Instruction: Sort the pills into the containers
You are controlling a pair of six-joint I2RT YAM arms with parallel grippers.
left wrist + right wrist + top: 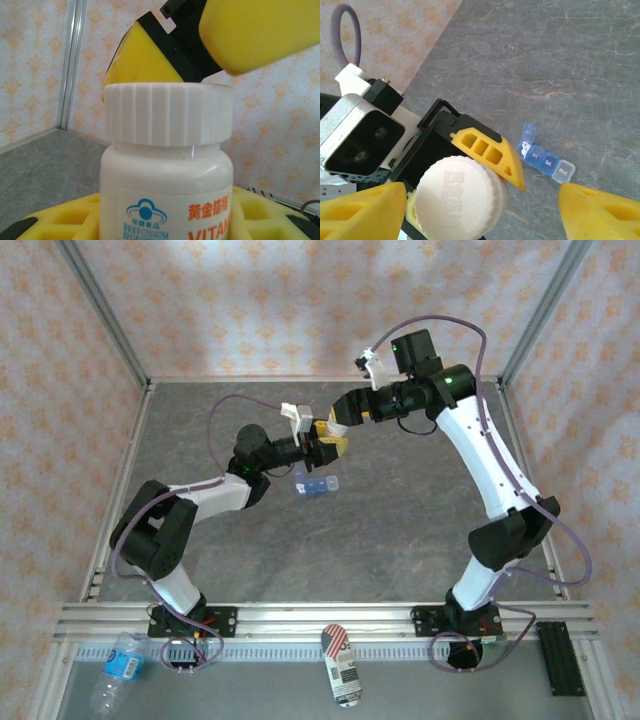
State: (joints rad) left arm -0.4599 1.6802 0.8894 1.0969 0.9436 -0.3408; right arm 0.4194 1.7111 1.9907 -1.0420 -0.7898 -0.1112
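Note:
A white pill bottle [165,185] with orange and blue print is held upright, its ribbed cap [167,115] on, and my left gripper [165,222] is shut on its body. My right gripper [480,215] hangs open just above the cap [461,197], its yellow fingers [260,30] spread to either side without touching it. The blue pill organiser [545,159] lies on the grey table below. Its end lid is open over white pills [524,148]; the other lids are closed. From above, both grippers [328,440] meet over the organiser [315,485].
Metal frame posts and patterned walls close in the grey table [400,530]. On the near ledge outside the rail lie a water bottle [118,668], a printed can [342,665] and a black block [560,655].

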